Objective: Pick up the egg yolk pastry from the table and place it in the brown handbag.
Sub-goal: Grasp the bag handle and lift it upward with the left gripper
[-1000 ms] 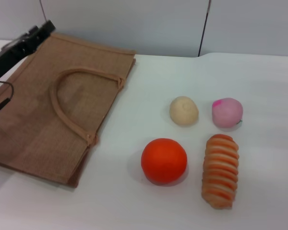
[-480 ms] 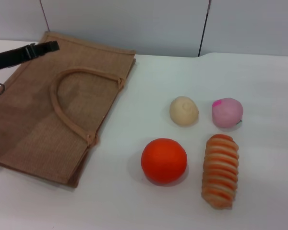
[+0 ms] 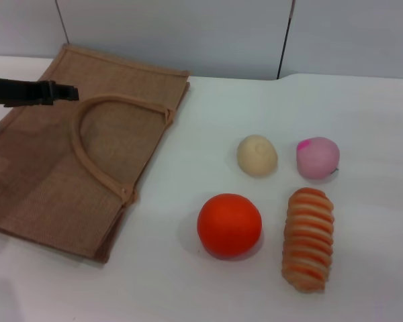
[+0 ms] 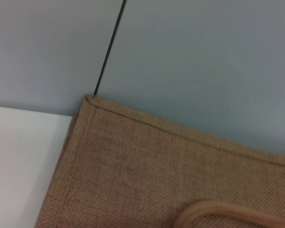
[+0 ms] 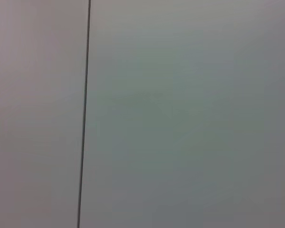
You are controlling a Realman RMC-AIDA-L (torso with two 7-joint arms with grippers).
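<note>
The egg yolk pastry point(image 3: 257, 155), a small pale cream dome, sits on the white table right of centre. The brown handbag point(image 3: 47, 181) lies flat at the left with its looped handle point(image 3: 87, 157) on top. Its far corner also shows in the left wrist view point(image 4: 147, 180). My left gripper point(image 3: 68, 91) reaches in from the left edge as a black bar above the bag's far part, well away from the pastry. My right gripper is out of view; its wrist view shows only the wall.
A pink round bun point(image 3: 318, 157) lies just right of the pastry. An orange fruit point(image 3: 229, 225) and a long orange-striped bread point(image 3: 309, 238) lie nearer me. A grey wall point(image 3: 188, 33) runs behind the table.
My left gripper has swung from pointing up at the bag's far left corner to lying level, lower over the bag, pointing right. Nothing on the table has moved.
</note>
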